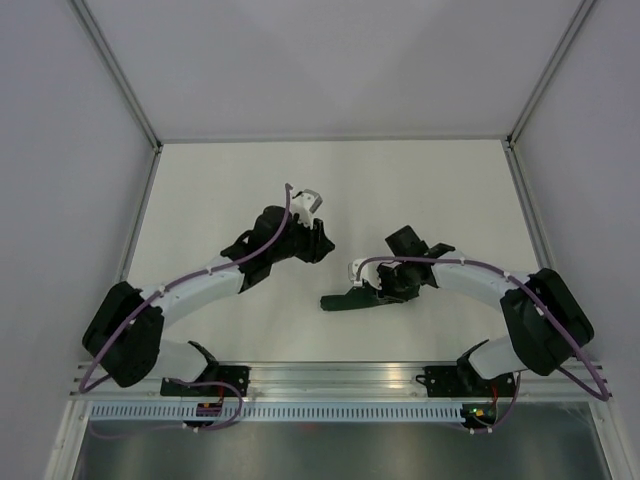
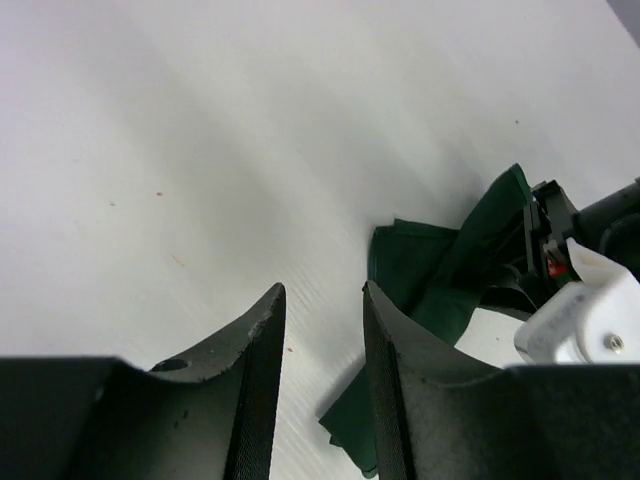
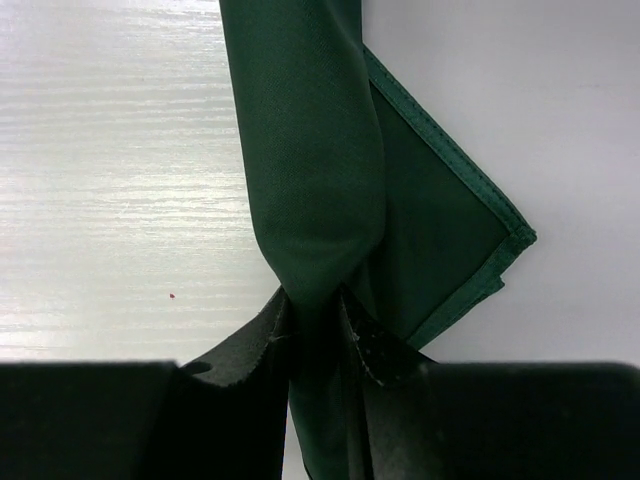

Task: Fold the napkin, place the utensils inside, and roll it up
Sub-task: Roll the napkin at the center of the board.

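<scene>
From above you can barely read the napkin (image 1: 340, 301): it's a dark bunched strip poking out leftward from under your right gripper (image 1: 372, 292), and the black hardware swallows the rest. Your right wrist camera clears that up. The fingers (image 3: 255, 350) are pinched tight on a gathered fold of green cloth, a hemmed corner hangs off to the right, and the lower part is cut off behind them.

The cloth sits a little right of the middle of the table (image 1: 420, 190), nearer the near edge than the far one. Your left gripper (image 1: 318, 240) hovers just to its left, clear of the cloth, jaws spread with bare table and a strip of the napkin visible between them. From that wrist, the napkin is crumpled and partly hidden behind one finger.

The surface is plain white with a few tiny specks. Pale walls (image 1: 60, 150) close in on three sides, a metal rail (image 1: 330, 375) runs along the near edge, and purple cables (image 1: 190, 278) trail along both arms.
</scene>
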Tool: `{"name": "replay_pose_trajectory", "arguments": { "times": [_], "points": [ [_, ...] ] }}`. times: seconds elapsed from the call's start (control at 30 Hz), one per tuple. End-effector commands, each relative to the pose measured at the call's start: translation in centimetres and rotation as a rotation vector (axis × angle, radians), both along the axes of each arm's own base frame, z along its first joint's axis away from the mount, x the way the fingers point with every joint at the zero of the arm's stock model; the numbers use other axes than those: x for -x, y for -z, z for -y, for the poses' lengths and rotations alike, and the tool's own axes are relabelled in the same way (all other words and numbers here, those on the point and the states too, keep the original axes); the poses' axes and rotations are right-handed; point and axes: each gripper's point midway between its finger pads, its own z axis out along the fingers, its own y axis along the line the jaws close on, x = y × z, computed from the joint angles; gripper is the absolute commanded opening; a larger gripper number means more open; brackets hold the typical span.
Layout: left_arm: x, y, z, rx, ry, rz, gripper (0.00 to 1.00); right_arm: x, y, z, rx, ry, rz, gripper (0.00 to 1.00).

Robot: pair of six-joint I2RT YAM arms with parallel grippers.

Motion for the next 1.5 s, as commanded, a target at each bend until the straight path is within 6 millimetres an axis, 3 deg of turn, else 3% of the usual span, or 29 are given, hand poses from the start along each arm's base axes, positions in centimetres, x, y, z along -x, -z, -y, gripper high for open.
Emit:
{"name": "replay_pose_trajectory", "arguments": {
  "times": [0.0,0.07,0.23,0.3,0.4,0.57,0.63,0.67,0.7,0.93,1.13,1.33,1.47],
  "points": [
    [-0.4,-2.5,-0.8,0.072,-0.178,0.196,0.41,1.3,0.6,0.4,0.019,-0.036,-0.148,0.27],
    [1.0,-3.3,-0.8,0.039,-0.168,0.295,0.42,1.4,0.9,0.7,0.032,-0.032,-0.199,0.28],
    [5.5,-2.4,1.1,-0.105,-0.114,0.477,0.43,0.5,1.4,0.6,0.029,-0.027,-0.337,0.28],
    [7.0,-1.4,2.2,-0.170,-0.028,0.530,0.49,-0.4,1.5,0.6,0.024,-0.015,-0.370,0.27],
    [8.6,0.1,4.4,-0.254,0.107,0.593,0.49,-0.7,1.8,0.6,0.027,-0.005,-0.427,0.27],
    [10.2,3.1,8.1,-0.434,0.295,0.705,0.51,-1.3,2.7,0.5,0.048,0.007,-0.477,0.28],
    [10.3,3.5,8.8,-0.451,0.323,0.737,0.55,-1.3,2.8,0.6,0.053,0.009,-0.487,0.28],
    [10.3,3.8,9.1,-0.468,0.345,0.760,0.66,-1.4,2.9,0.7,0.059,0.012,-0.486,0.28],
    [10.5,4.3,9.5,-0.473,0.364,0.765,0.70,-1.5,3.1,0.7,0.059,0.016,-0.483,0.28],
    [10.2,6.9,10.6,-0.553,0.438,0.803,0.71,-1.6,3.5,0.9,0.065,0.029,-0.494,0.28],
    [9.9,9.3,10.3,-0.598,0.467,0.761,0.64,-1.7,3.7,0.9,0.069,0.034,-0.500,0.28],
    [9.8,11.4,9.8,-0.613,0.480,0.671,0.30,-1.7,4.0,1.0,0.066,0.040,-0.509,0.28],
    [9.4,12.5,9.3,-0.625,0.486,0.611,0.23,-1.7,3.9,0.9,0.064,0.044,-0.512,0.28]
  ]
}}
